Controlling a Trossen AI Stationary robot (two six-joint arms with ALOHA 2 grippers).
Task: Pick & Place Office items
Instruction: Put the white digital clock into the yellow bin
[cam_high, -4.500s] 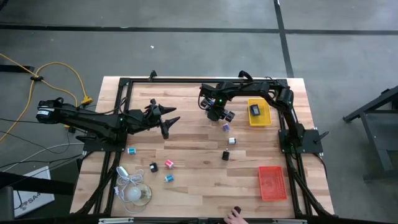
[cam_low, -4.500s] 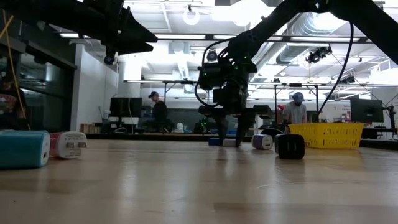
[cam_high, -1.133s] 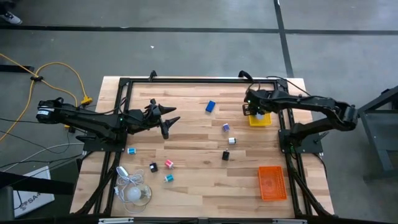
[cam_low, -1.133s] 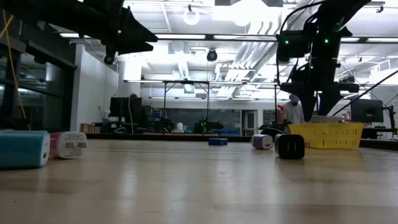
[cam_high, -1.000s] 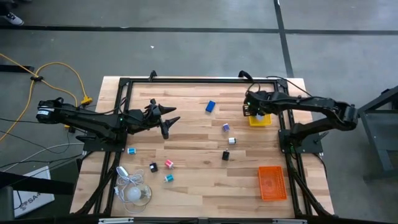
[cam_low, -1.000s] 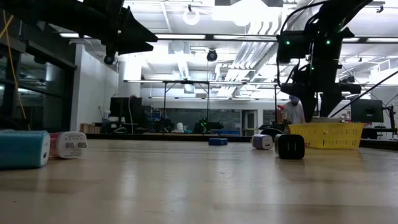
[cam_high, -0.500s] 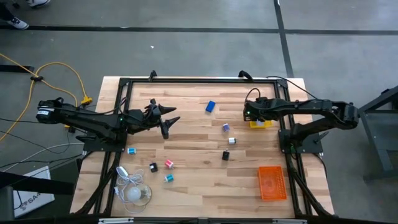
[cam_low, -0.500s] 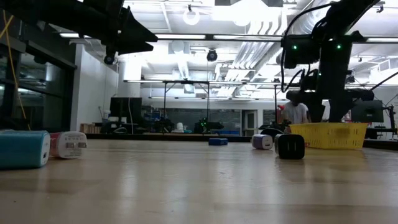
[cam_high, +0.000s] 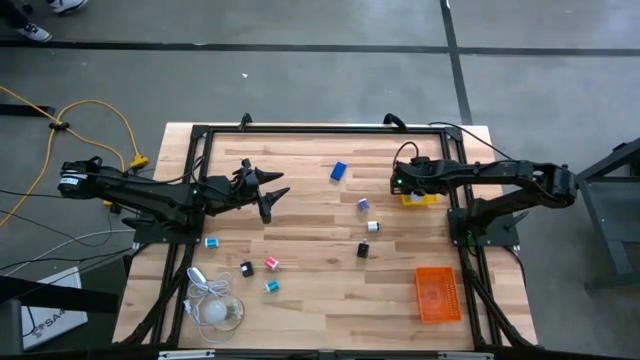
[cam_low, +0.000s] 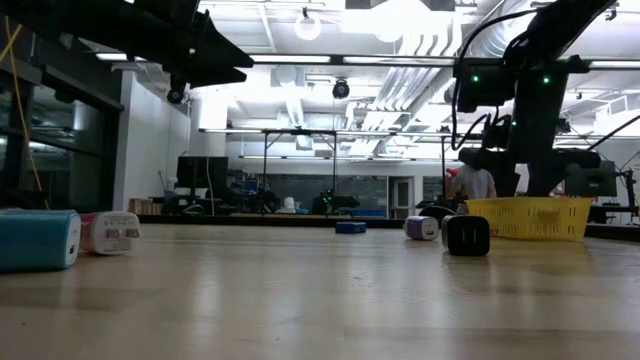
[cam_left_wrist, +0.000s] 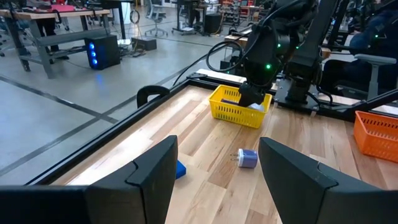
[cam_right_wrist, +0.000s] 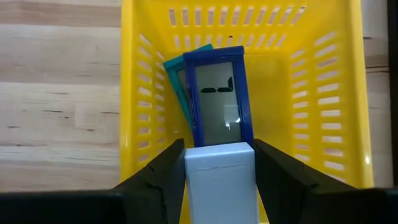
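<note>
The right hand (cam_right_wrist: 221, 180) hangs over the yellow tray (cam_high: 419, 196), gripping a pale blue block (cam_right_wrist: 221, 168); it should open only once the block is low inside, beside the blue-framed item (cam_right_wrist: 219, 99) and teal one (cam_right_wrist: 176, 78). The left hand (cam_left_wrist: 217, 177) waits open above the worktop (cam_high: 310, 250), where eight small pieces, a corded bulb (cam_high: 215, 307) and an orange tray (cam_high: 437, 293) remain.

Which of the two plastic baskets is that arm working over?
The yellow basket, under the right tool. The orange basket sits apart, nearer the table's front edge.
</note>
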